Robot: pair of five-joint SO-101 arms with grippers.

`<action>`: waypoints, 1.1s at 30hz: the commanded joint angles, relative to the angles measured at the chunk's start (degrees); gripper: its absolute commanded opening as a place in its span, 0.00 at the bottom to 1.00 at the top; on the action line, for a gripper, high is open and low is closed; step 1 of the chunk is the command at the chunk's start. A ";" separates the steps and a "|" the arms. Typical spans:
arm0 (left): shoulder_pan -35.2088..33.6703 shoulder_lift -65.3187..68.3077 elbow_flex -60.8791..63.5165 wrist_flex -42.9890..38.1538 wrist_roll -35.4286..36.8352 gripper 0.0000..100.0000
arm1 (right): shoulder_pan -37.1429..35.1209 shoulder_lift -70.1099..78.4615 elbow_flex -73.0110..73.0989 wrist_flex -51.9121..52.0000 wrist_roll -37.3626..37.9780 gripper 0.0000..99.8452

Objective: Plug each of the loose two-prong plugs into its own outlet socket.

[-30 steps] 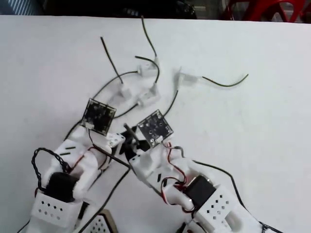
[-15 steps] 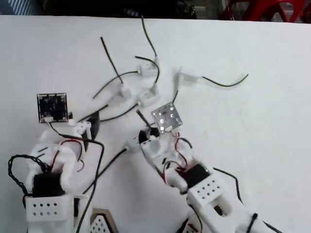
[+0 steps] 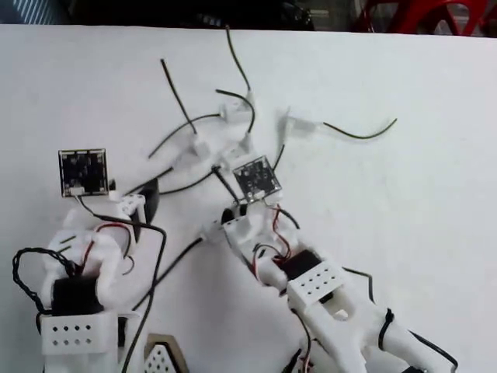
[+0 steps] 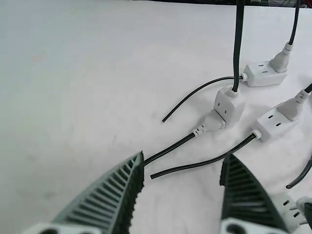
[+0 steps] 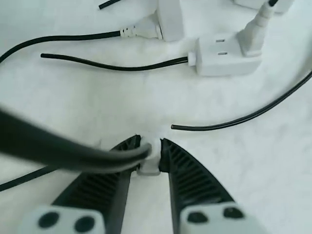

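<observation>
My right gripper [image 5: 150, 144] is shut on a white two-prong plug [image 5: 148, 165] whose black cord [image 5: 58, 148] rises toward the camera. Just beyond it lies a white outlet socket [image 5: 222, 57] with a cord in one end, and another socket [image 5: 168, 19] lies farther off. In the high view the right gripper [image 3: 230, 208] sits just short of the socket cluster [image 3: 233, 159]. My left gripper [image 4: 184, 161] is open with nothing between its fingers, low over the table and short of three sockets [image 4: 228, 103]. It stands at the lower left in the high view [image 3: 149, 200].
More white sockets with short black cords [image 3: 233, 113] [image 3: 299, 126] lie scattered at mid table. A white pronged plug [image 4: 292, 204] shows beside my left gripper. Black arm cables [image 3: 155, 249] trail near the front edge. Bare table lies to the right and far left.
The left arm swung away to the left and then stayed still. The right arm advanced toward the sockets with the plug held in its gripper.
</observation>
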 commanded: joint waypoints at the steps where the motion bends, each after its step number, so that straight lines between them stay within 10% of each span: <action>1: -0.57 -0.84 -0.79 0.18 0.35 0.25 | 0.92 -0.13 -2.90 -1.63 0.70 0.02; 33: -0.57 -0.84 -0.79 0.26 0.35 0.25 | 0.57 9.80 -11.96 7.69 6.42 0.02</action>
